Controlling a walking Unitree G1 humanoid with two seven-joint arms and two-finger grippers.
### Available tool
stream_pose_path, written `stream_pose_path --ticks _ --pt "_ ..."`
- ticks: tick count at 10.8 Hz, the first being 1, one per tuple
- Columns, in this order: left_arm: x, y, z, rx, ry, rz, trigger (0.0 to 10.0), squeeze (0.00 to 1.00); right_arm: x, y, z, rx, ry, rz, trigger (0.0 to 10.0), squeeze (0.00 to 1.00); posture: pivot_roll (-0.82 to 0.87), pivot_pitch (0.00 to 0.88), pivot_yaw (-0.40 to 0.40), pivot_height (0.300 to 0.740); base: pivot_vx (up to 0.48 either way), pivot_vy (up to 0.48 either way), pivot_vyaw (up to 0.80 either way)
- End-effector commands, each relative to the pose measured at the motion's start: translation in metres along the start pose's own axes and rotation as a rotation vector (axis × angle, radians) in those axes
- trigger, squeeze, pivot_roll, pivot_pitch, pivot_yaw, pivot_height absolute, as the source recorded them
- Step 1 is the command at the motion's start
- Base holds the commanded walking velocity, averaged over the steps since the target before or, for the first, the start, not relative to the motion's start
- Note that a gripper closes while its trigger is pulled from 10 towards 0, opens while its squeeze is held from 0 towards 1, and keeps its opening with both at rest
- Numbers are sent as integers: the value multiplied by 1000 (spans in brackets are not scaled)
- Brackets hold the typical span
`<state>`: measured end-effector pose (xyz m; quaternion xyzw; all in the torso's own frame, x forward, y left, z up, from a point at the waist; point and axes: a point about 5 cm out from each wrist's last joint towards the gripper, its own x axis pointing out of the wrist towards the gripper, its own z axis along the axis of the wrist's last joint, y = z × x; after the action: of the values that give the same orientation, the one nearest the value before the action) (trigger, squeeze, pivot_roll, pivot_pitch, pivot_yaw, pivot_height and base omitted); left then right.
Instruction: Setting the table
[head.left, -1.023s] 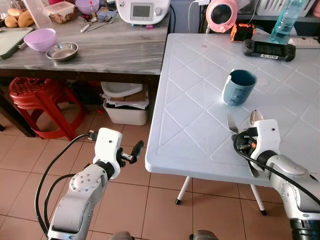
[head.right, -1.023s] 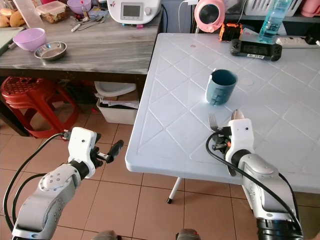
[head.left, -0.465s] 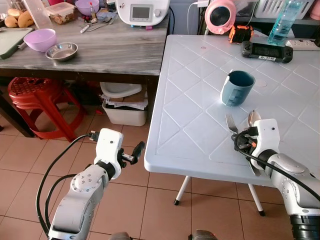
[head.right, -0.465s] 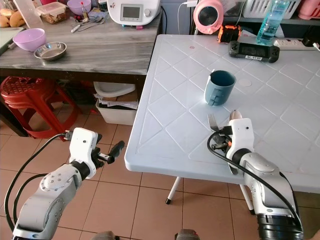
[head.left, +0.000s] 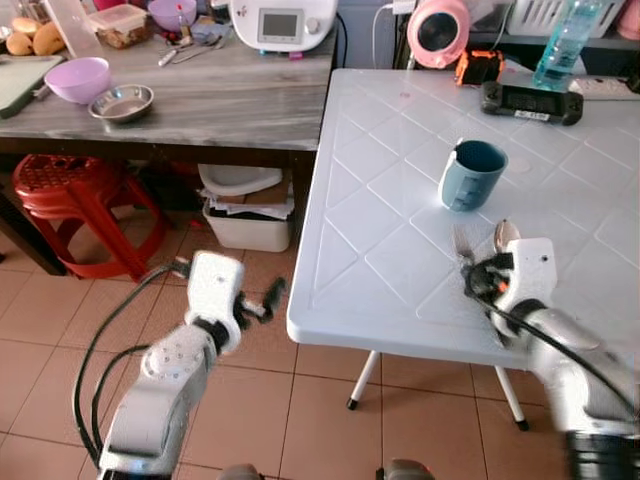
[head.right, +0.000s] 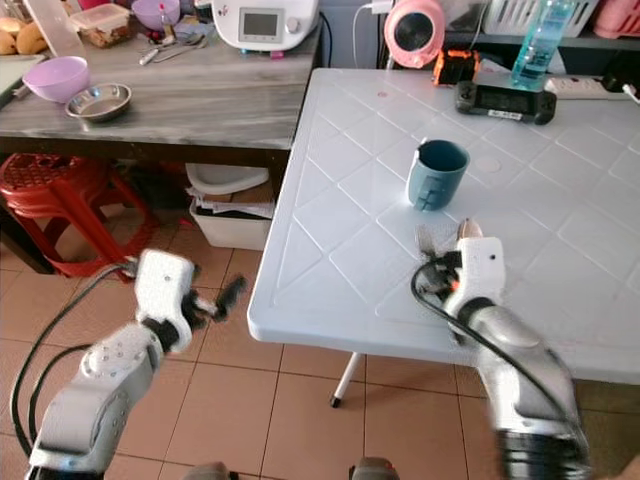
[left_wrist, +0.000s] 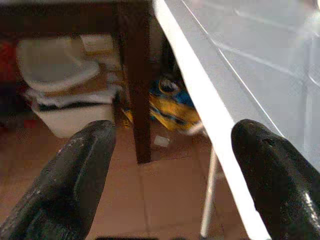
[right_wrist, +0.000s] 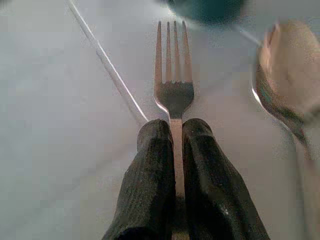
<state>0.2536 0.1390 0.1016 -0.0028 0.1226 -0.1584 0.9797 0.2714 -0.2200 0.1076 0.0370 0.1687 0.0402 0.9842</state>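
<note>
One silver metal fork (right_wrist: 173, 75) is pinched by its handle in the right hand (right_wrist: 175, 145), low over the white plastic worktop (head.left: 380, 190). One silver spoon (right_wrist: 285, 85) lies just beside it at 3 o'clock, one teal mug (head.left: 471, 174) at 12. The blurred view suggests motion; a hasty release could skew the fork or knock the spoon. The left hand (left_wrist: 170, 175) hangs wide apart, off the worktop's edge.

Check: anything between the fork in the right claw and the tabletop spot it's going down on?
Nothing visible. The right claw is shut on the silver metal fork, tines over bare white plastic table. The silver spoon lies just beside it, and the blue-grey mug stands beyond the tines, neither underneath.
</note>
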Motion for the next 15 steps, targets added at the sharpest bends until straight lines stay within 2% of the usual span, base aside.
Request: stream_pose_path --ticks 1,2,3,6,7,10,13,15 --pt "0 8 3 11 -23 50 10000 0 0 8 20 -11 -107 9 0 0 -32 0 52 740 0 0 0" --pt "2 10 5 11 -38 67 10000 0 0 15 25 -12 -151 17 0 0 -31 0 51 740 0 0 0" --pt "4 12 6 12 -46 79 10000 0 -1 27 25 31 -189 22 0 0 -30 0 47 740 0 0 0" --pt "10 12 4 16 -54 87 10000 0 -4 43 13 98 -187 20 0 0 -39 0 45 740 0 133 0" --pt "12 14 4 14 -60 94 10000 0 -6 48 15 118 -215 14 10000 0 -41 0 45 740 0 480 0" --pt "16 11 4 2 -86 97 10000 0 -10 57 22 32 -310 -24 10000 0 -46 0 49 740 0 480 0" --pt "24 3 16 19 -191 47 10000 0 -7 48 32 -11 -370 -137 10000 0 -55 0 52 740 0 476 0" --pt "23 6 17 41 -201 70 10000 0 -8 48 30 -1 -376 -138 10000 0 -49 0 50 740 0 422 0"
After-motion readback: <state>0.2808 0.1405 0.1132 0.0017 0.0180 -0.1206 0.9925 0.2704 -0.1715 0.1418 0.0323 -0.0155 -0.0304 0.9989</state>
